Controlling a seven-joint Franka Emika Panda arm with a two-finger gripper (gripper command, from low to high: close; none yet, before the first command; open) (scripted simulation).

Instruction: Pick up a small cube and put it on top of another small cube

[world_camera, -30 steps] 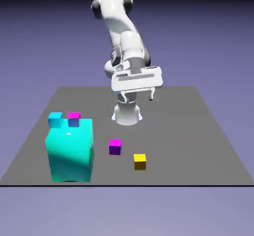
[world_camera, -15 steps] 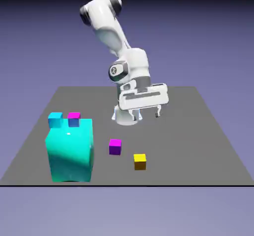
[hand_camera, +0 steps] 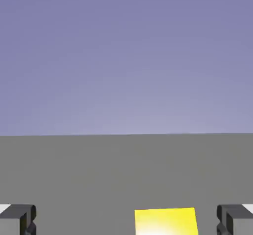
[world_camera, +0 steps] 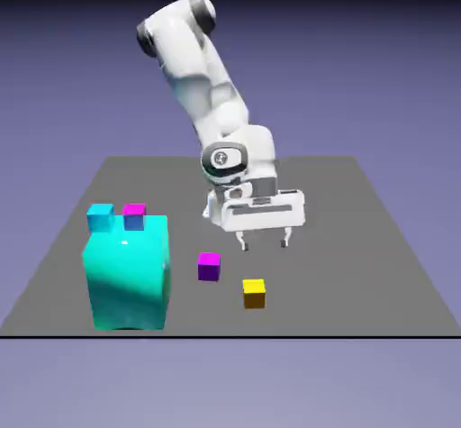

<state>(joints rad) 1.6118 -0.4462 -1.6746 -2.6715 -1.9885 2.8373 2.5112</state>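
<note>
Yellow cube [world_camera: 254,293] sits alone on the grey table [world_camera: 360,255] in the exterior view, toward the near edge and a little to the exterior view's right of centre. A purple cube [world_camera: 209,266] rests near it, slightly farther back and toward the exterior view's left, the two not touching. At the exterior view's left stands a large cyan block [world_camera: 127,273], with a small blue cube [world_camera: 101,216] and a small magenta cube [world_camera: 134,214] at its far top edge; whether these two sit on it or behind it cannot be told. The white arm [world_camera: 203,75] leans down over the table, and its gripper [world_camera: 264,242] hangs above the surface, behind and above the yellow cube, clear of every cube. The jaws stand spread apart with nothing between them.

In the hand view, the grey table fills the lower part of the picture and the blue-violet backdrop [hand_camera: 126,56] the upper part. Two grey fingertips [hand_camera: 19,218] show at the bottom corners, far apart. The yellow cube [hand_camera: 165,221] appears at the bottom edge, between the fingertips and nearer the right-hand one, touching neither.
</note>
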